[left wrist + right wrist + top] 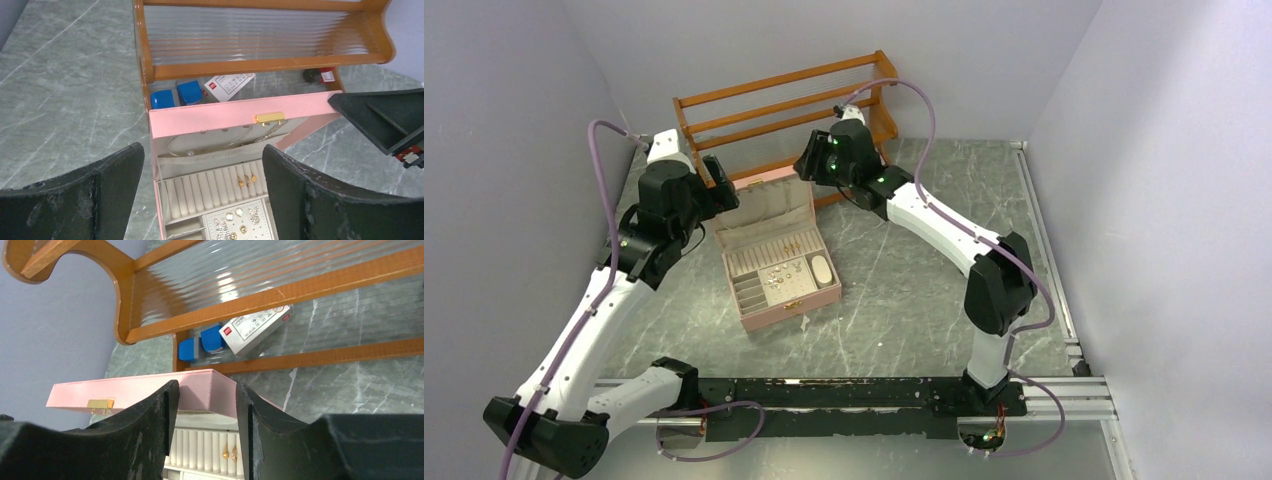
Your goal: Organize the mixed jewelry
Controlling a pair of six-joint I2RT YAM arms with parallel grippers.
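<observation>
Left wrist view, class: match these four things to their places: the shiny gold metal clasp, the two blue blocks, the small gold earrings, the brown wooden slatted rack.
1 gold metal clasp
2 blue blocks
3 gold earrings
4 wooden slatted rack

A under the rack
B in the cream ring rolls
C on the lid edge of the pink box
D behind the box

Pairs: 1-C, 2-A, 3-B, 4-D

Top view: the mixed jewelry (782, 278) in the pink box (784, 312) shows only as specks, too small to sort by type or metal. Right wrist view: the lid (130, 390) corner lies between the fingers of the right gripper (206, 386), and contact cannot be determined. The print on the white carton (256, 326) is illegible, and the lower edge cuts off the box interior.
</observation>
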